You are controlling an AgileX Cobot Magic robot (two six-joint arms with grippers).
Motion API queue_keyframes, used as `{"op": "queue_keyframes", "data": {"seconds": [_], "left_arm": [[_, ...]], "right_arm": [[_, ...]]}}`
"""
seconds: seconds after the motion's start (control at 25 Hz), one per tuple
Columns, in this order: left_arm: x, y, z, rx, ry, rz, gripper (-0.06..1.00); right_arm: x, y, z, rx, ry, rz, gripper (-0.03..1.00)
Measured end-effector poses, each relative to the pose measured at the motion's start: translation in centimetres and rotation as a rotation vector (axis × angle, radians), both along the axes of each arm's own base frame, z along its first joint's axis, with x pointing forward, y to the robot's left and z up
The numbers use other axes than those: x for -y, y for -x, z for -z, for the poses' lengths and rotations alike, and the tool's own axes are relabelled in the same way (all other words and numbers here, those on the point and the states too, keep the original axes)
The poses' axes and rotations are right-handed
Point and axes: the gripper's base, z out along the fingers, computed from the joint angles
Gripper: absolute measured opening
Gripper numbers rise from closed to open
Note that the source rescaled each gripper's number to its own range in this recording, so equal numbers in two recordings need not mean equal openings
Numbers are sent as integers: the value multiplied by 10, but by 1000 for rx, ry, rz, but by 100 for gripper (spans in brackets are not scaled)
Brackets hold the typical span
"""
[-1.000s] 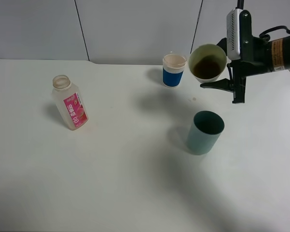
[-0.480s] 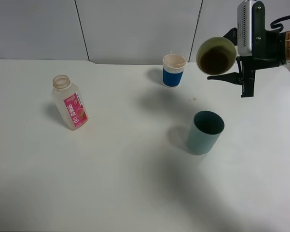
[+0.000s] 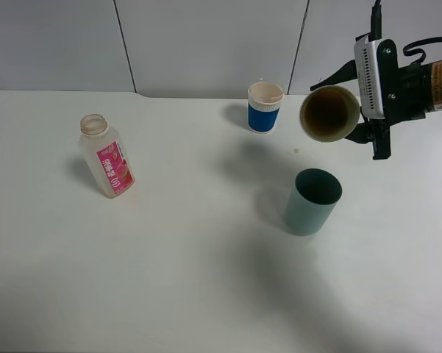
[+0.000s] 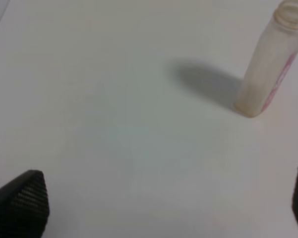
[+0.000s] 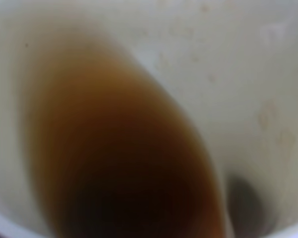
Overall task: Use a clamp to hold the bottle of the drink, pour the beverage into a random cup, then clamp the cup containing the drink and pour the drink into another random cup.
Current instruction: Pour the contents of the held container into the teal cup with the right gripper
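My right gripper (image 3: 355,110) is shut on the pale yellow-green cup (image 3: 329,112) and holds it in the air, tipped far over on its side, above and a little behind the dark teal cup (image 3: 312,201). The right wrist view is filled by the cup's pale inner wall (image 5: 238,64) and the brown beverage (image 5: 124,158) lying along it. No stream shows below the rim. The uncapped bottle (image 3: 107,156) with its pink label stands at the left, looking empty. The left wrist view shows the bottle (image 4: 270,64) beyond my left gripper (image 4: 161,208), whose jaws stand wide open and empty.
A blue cup with a white rim (image 3: 265,107) stands at the back, left of the raised cup. A small brown spot (image 3: 296,151) marks the white table (image 3: 206,279) between the cups. Grey wall panels run behind the table's far edge.
The right gripper has rolled and shifted slightly right, tipping the yellow-green cup from already well tilted to nearly sideways. The bottle, the other cups and the left gripper have not moved.
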Motion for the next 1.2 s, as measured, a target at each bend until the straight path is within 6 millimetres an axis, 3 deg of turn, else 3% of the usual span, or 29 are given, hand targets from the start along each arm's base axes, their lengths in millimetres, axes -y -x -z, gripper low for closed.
{"op": "queue_keyframes", "data": {"seconds": [1.2], "left_arm": [[0,0,0,0,-1,0,100]], "right_arm": [[2,-1,2,199,150,-117,0]]}}
